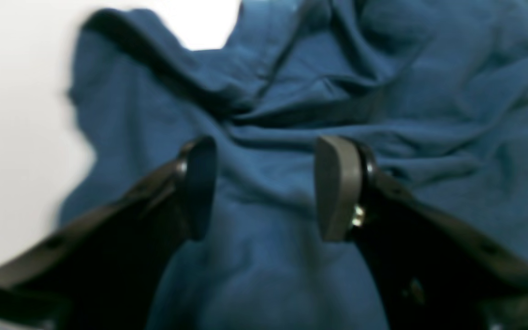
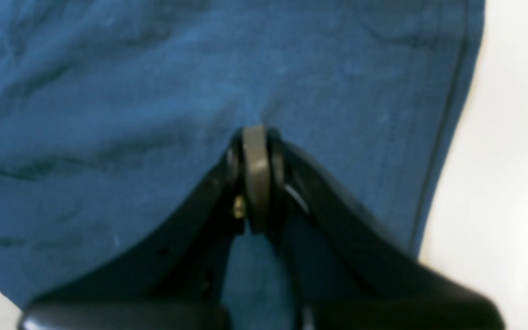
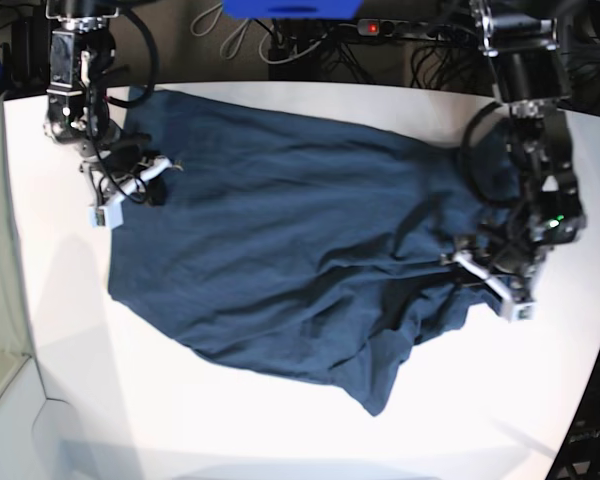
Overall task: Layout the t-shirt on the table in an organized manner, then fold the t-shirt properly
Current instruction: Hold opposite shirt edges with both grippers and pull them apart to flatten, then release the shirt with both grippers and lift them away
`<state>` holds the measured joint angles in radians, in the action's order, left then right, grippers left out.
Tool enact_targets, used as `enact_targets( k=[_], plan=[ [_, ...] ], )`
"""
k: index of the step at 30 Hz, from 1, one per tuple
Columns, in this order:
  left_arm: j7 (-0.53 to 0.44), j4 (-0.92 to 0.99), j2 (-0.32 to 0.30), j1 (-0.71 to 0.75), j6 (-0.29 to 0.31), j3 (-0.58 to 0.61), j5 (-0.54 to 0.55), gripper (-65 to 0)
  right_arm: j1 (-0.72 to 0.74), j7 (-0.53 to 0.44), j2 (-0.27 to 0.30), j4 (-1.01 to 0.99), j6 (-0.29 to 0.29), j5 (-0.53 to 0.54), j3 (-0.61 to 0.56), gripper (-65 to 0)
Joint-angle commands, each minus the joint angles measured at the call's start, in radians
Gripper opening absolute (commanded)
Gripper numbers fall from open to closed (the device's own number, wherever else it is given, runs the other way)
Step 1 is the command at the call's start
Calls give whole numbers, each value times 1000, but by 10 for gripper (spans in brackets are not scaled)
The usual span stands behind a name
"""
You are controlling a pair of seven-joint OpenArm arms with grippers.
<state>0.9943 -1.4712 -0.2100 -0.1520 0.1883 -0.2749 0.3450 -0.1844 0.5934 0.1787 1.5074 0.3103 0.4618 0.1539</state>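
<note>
Black cables are tangling in the dark space behind the work surface, a blue box sitting among them.

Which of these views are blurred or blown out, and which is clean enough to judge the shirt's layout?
Left wrist: soft throughout, the t-shirt smeared, table blown out white. Right wrist: gripper blurred, cloth weave soft, table glaring at right. Base: sharp and evenly lit, with faint shadows on the table; best for layout.
</note>
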Motion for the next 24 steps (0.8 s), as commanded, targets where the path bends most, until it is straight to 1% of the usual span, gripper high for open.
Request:
enact_targets(
  k=[1, 5, 6, 9, 12, 17, 19, 21, 24],
  plan=[
    [-35, 33, 4, -31, 0, 18, -11, -317, -4, 12, 6, 11, 2, -2, 2, -650],
    [-177, 217, 30, -85, -6, 44, -59, -317, -14, 12, 8, 8, 2, -7, 2, -650],
    [-219, 266, 34, -96, -6, 41, -68, -317, -19, 10, 17, 3, 2, -7, 2, -650],
    [-312, 384, 30, -143, -6, 33, -74, -317, -13, 7, 40, -37, 2, -7, 2, -650],
    [-401, 541, 13, -214, -6, 33, -74, -317, -8, 3, 69, -93, 2, -7, 3, -650],
    [-521, 742, 7, -318, -8, 30, -70, -317, 6, 1, 98, -156, 2, -7, 3, -650],
    [-561, 788, 5, -354, -8, 6, -74, -317, 12, 1, 124, -195, 2, -7, 3, -650],
    [-582, 821, -9, -383, -10, -36, -76, -317, 13, -16, 147, -229, 2, -7, 3, -650],
    [-587, 846, -32, -415, -10, -96, -76, -317, 13, -80, 181, -273, 2, -7, 3, -650]
  ],
)
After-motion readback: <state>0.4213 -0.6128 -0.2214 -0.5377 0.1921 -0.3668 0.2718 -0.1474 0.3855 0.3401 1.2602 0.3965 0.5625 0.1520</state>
